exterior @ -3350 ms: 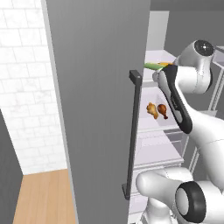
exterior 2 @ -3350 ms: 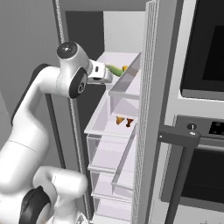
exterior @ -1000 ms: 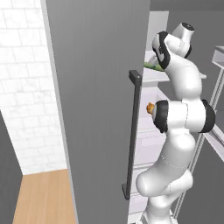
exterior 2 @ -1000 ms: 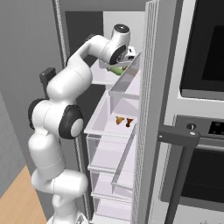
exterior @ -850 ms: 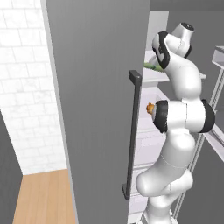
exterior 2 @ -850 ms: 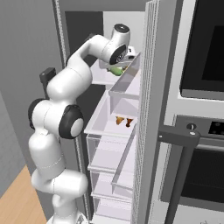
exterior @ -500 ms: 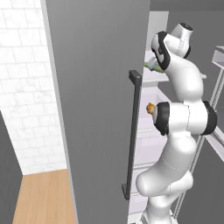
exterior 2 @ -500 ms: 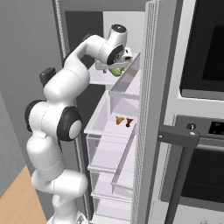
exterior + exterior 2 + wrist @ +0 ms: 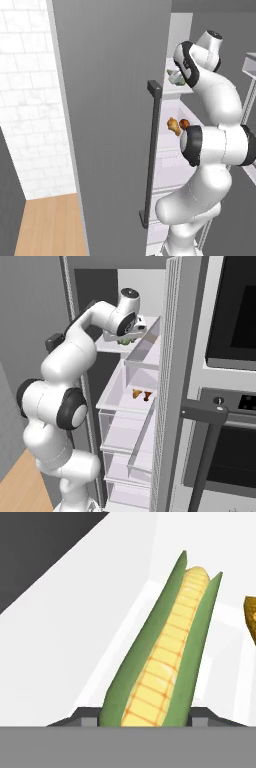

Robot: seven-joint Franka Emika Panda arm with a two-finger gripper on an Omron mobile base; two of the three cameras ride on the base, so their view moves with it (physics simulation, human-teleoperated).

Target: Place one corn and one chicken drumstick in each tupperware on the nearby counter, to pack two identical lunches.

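The pincer (image 9: 145, 721) is seen at the bottom middle of the hand view, where its two dark finger tips stand on either side of the lower end of a corn cob (image 9: 167, 657). The husk fills the gap between the tips, so the jaws appear closed on the corn cob, although the contact itself is cut off by the lower edge. The cob is yellow with green husk leaves, and it runs from the bottom middle up toward the upper right of that frame. At the right edge a brown piece (image 9: 251, 617) is partly seen; what it is cannot be told.

In the right base view the pincer (image 9: 131, 336) is placed at the upper middle, over the top shelf (image 9: 107, 346) of the open fridge, and a bit of green is visible just below it. Two chicken drumsticks (image 9: 141, 394) are lying on the next shelf (image 9: 116, 394), near the middle of the frame, well apart from the pincer. An oven (image 9: 235, 406) is shown on the right side.

In the left base view the grey fridge door (image 9: 110, 125) with its dark handle (image 9: 150, 155) takes the middle, the white arm (image 9: 210, 145) is raised on the right, and the drumsticks are seen beside it at the middle right.
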